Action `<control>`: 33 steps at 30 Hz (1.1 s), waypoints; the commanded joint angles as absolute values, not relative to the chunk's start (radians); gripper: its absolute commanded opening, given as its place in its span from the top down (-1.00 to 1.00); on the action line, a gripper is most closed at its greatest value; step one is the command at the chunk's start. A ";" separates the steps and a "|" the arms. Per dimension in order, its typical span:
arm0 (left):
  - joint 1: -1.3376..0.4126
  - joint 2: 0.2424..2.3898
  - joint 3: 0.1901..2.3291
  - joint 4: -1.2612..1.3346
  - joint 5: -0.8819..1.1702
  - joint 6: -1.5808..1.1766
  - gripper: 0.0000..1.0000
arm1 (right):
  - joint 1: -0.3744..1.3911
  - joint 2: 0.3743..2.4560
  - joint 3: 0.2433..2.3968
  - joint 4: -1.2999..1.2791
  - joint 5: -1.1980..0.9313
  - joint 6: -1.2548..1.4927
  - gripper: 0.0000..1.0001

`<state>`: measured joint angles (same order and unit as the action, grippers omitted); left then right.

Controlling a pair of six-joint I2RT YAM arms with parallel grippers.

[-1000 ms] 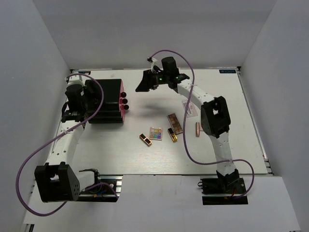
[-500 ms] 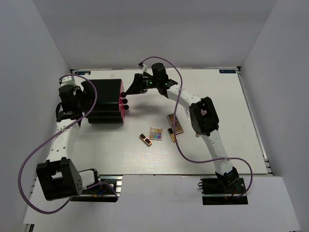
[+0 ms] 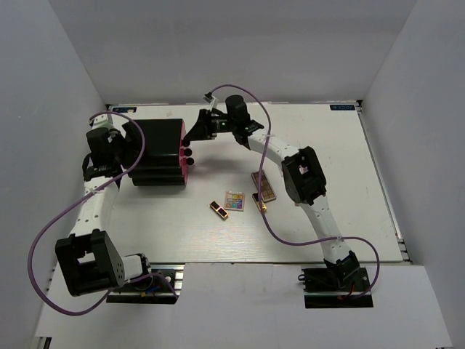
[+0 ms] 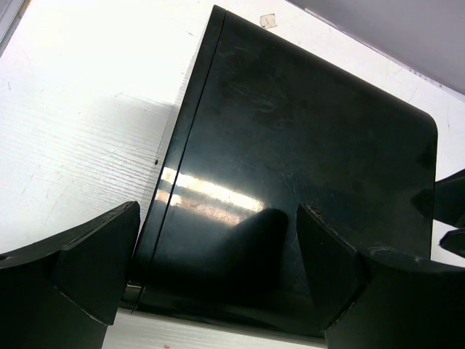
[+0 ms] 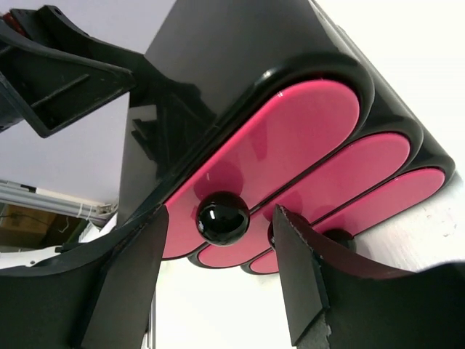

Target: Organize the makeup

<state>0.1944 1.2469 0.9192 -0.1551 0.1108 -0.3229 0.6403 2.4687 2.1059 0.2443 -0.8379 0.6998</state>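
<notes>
The black box with pink drawers (image 3: 156, 151) stands at the back left. My right gripper (image 3: 197, 132) is open at its drawer front; in the right wrist view the top drawer's black knob (image 5: 222, 222) sits between the open fingers of my right gripper (image 5: 221, 212), untouched. My left gripper (image 3: 131, 147) is open at the box's rear, one finger at the box's left edge and the other over the box (image 4: 305, 145) in the left wrist view (image 4: 216, 211). At mid-table lie a multicoloured square palette (image 3: 234, 200), a long brown palette (image 3: 263, 185), a red-black lipstick (image 3: 218, 209) and a gold-black lipstick (image 3: 259, 201). The other makeup is hidden by my right arm.
The box has three stacked pink drawers (image 5: 290, 138), each with a black knob. My right arm (image 3: 301, 174) stretches across the table's middle, above the makeup. White walls enclose the table on the left, back and right.
My right gripper has moved a little left at the box's drawer front, its fingers now around the top knob. My left arm shifted slightly left at the box's rear.
</notes>
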 commanded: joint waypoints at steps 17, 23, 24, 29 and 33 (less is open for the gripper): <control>0.204 1.243 0.927 -0.141 0.175 -0.339 -0.96 | 0.670 2.517 2.138 0.359 -0.841 0.742 0.02; 0.213 1.241 0.927 -0.141 0.175 -0.342 -0.96 | 0.661 2.497 2.096 0.373 -0.847 0.730 0.33; 0.213 1.239 0.927 -0.141 0.175 -0.341 -0.96 | 0.658 2.484 2.086 0.368 -0.845 0.723 0.40; 0.213 1.235 0.925 -0.138 0.175 -0.348 -0.96 | 0.621 2.419 1.988 0.370 -0.845 0.687 0.46; 0.222 1.238 0.923 -0.137 0.176 -0.351 -0.96 | 0.597 2.376 1.912 0.393 -0.857 0.676 0.51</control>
